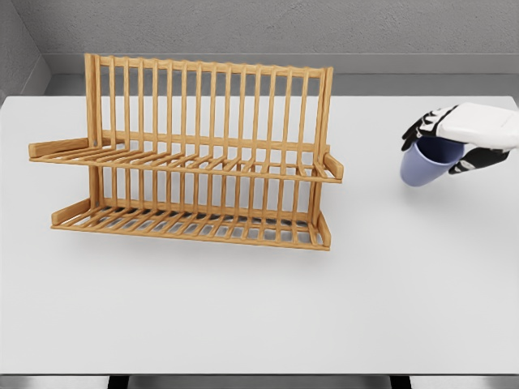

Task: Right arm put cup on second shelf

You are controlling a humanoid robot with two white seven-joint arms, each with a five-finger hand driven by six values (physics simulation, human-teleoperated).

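Cup [426, 164], bluish-purple, tilted, held at 3 o'clock side of white table [259, 308] — right hand [458, 138] wraps fingers around its upper part, arm entering from right edge. Wooden two-shelf rack [195, 154] stands well apart toward 9 o'clock — both slatted shelves bare. Cup clear of rack.

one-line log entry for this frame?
phase: carry | right hand: shut on cup, lifted off table | rack: both shelves bare, left of cup | left arm: out of view
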